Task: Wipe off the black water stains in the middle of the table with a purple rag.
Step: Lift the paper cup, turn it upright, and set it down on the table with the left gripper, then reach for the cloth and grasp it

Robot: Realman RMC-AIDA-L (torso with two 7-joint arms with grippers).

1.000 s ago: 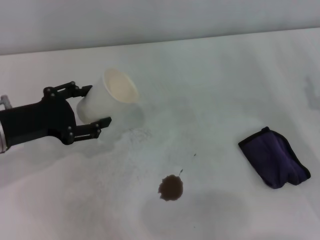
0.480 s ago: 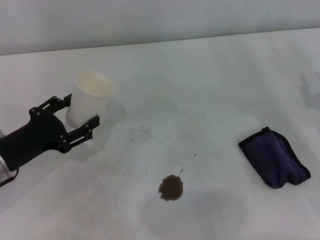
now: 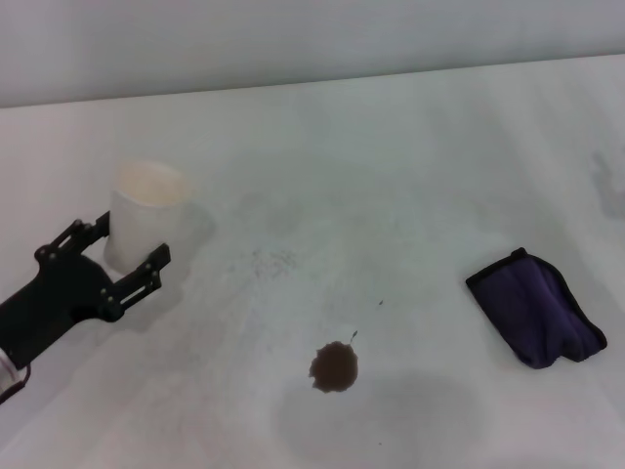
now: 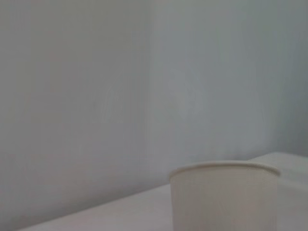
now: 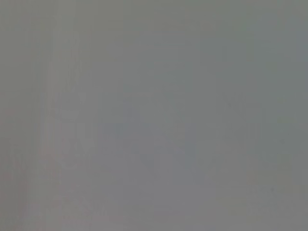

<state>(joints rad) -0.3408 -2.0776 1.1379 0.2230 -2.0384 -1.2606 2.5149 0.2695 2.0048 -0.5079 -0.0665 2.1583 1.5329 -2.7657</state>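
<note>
The black water stains (image 3: 334,366) form a small dark brown blot with tiny specks on the white table (image 3: 410,166), near the front middle. The purple rag (image 3: 537,308) lies folded and lumpy on the table at the right, untouched. My left gripper (image 3: 135,237) is at the left of the table, far from both. Its fingers (image 3: 146,271) sit on either side of the lower part of a white paper cup (image 3: 146,207) that is held upright above the table. The cup also shows close up in the left wrist view (image 4: 224,197). My right gripper is out of view.
Faint grey speckled smudges (image 3: 273,259) mark the table between the cup and the blot. A pale wall (image 3: 293,39) runs behind the table's far edge. The right wrist view shows only a plain grey surface.
My left gripper has moved left and toward the front with the cup. The cup has gone from tilted to upright and is still held above the table. The rag and blot have not moved.
</note>
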